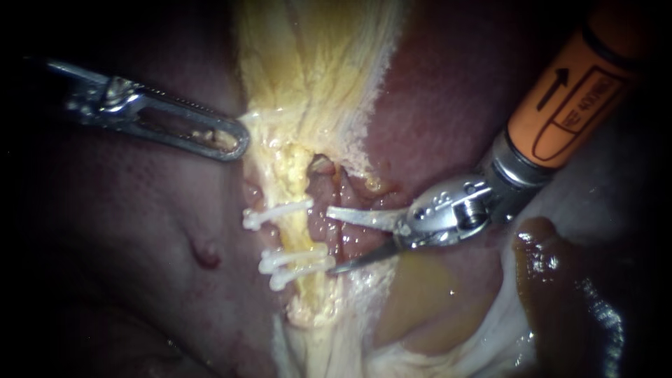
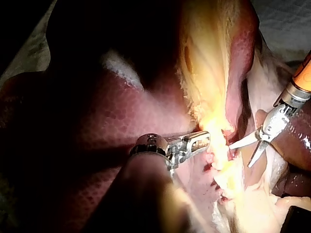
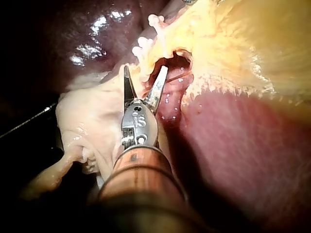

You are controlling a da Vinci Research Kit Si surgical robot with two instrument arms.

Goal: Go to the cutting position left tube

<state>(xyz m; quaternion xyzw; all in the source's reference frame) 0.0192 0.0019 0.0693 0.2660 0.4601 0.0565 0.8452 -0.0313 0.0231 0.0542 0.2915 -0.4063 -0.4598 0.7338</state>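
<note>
Jaws of the right instrument (image 1: 330,240) are standing wide open, one blade tip pointing at the upper clip (image 1: 276,214) and the other lying just beside the lower clips (image 1: 294,264) on the left tube (image 1: 299,234). The left instrument (image 1: 236,138) is clamping the yellow tissue (image 1: 308,84) — well beyond those blades.

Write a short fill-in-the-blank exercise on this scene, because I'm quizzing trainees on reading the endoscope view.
1. The right instrument has its blades ___.
2. The left tube carries ___ white clips.
3. The right instrument's shaft is coloured ___.

Missing words: open; three; orange.
</note>
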